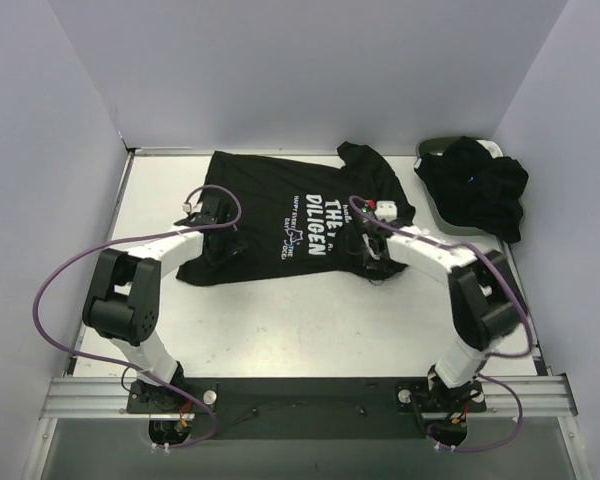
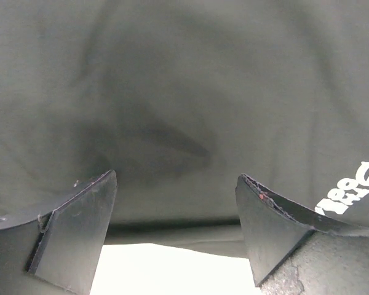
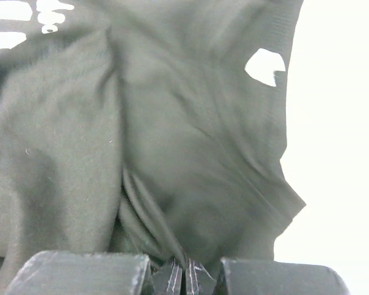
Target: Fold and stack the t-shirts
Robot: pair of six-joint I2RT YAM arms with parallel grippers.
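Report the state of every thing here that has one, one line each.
printed t-shirt: spread out, unfolded, lettering up, right side bunched.
left gripper: open, low over the printed t-shirt's edge.
right gripper: shut on a pinch of the printed t-shirt.
black clothes: crumpled heap, spilling over the basket.

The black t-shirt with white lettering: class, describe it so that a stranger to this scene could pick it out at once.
On the pale table, look at the far middle. The black cloth t-shirt lies spread flat there. Unlike the crumpled black clothes heaped in the dark oval basket at the far right, it shows white printed lettering.
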